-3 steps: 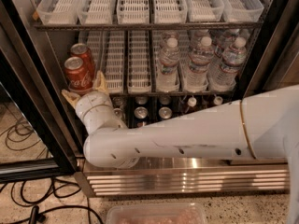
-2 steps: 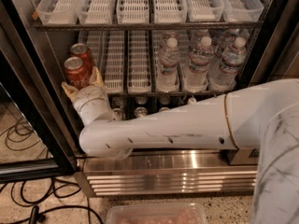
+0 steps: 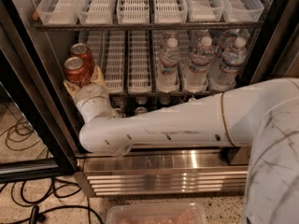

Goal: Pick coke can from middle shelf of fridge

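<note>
Two red coke cans stand at the left end of the middle shelf (image 3: 140, 91) of the fridge (image 3: 28, 101). The front coke can (image 3: 75, 71) sits between the tan fingers (image 3: 98, 74) of my gripper (image 3: 84, 81). The second can (image 3: 84, 53) stands just behind it. My white arm reaches in from the lower right, and the gripper is part open around the lower part of the front can, hiding its base.
Several clear water bottles (image 3: 201, 59) fill the right half of the middle shelf. White slotted lane trays (image 3: 133, 3) line the shelf above. Silver can tops (image 3: 140, 110) show on the level below. The black door frame (image 3: 42, 125) stands close on the left, with cables (image 3: 18, 195) on the floor.
My wrist and gripper have moved slightly, and the front coke can has stayed in place beside the rear can.
</note>
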Controlling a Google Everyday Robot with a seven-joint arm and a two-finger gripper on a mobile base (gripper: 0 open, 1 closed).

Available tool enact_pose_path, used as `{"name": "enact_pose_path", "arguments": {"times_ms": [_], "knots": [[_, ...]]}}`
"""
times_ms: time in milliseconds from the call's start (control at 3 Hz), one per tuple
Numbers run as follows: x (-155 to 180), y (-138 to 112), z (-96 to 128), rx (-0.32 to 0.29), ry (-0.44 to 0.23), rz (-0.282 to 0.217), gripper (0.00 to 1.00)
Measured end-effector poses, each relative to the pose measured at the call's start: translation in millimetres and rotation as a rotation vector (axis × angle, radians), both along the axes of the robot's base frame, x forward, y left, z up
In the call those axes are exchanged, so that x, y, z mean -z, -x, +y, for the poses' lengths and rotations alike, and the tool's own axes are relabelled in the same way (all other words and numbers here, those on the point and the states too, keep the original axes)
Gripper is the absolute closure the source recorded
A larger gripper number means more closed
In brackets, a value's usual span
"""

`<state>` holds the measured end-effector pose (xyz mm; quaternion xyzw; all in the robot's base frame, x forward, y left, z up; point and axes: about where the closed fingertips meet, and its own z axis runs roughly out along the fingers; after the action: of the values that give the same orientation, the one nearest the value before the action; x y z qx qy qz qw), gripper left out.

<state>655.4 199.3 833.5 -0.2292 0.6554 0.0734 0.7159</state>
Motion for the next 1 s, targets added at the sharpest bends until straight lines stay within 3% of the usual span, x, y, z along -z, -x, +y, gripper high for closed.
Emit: {"name": "enact_pose_path", "arguments": {"times_ms": [667, 1000], "knots": [[-1.6, -7.5, -1.8, 0.006, -0.008, 0.0, 0.44], [-2.2, -10.2, -1.7, 0.002, -0.012, 0.002, 0.63]]}}
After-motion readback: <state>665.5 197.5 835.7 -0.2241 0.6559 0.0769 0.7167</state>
